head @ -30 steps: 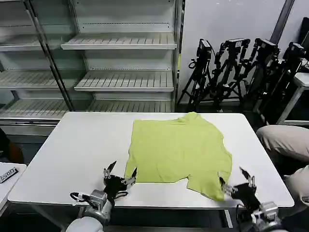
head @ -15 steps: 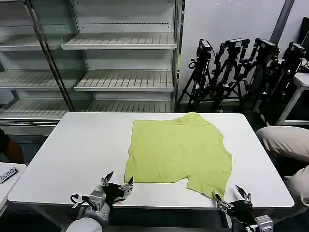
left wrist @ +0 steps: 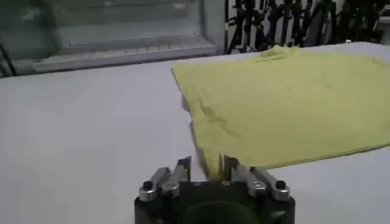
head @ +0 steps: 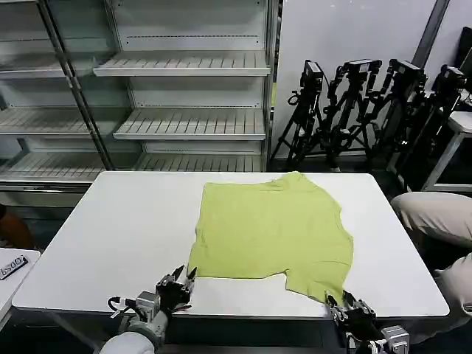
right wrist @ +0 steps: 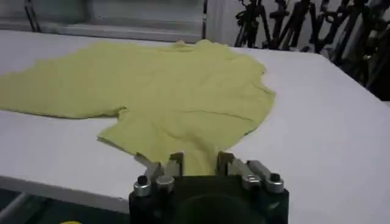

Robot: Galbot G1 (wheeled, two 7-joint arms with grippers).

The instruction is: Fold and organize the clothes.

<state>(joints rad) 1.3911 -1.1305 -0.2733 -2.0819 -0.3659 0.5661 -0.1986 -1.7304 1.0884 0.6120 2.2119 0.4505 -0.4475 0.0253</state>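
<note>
The clothes are one lime yellow-green T-shirt (head: 269,228), spread flat on the white table (head: 118,228) with its collar at the far side. My left gripper (head: 183,279) sits low at the table's near edge, by the shirt's near left corner. In the left wrist view that gripper (left wrist: 204,167) is open but narrowed, and the T-shirt (left wrist: 286,103) runs its corner in between the fingers. My right gripper (head: 345,302) sits at the near right corner. In the right wrist view it (right wrist: 199,159) is open with a gap, and the T-shirt (right wrist: 170,91) reaches in between the fingers.
Metal shelving (head: 184,88) stands behind the table, and a cluster of black tripods (head: 369,103) at the back right. A person's leg in beige trousers (head: 435,214) is beside the table's right edge. A small side table (head: 11,269) sits at the left.
Both grippers have drawn back toward the table's near edge and narrowed their fingers from wide open. The shirt has stayed where it was.
</note>
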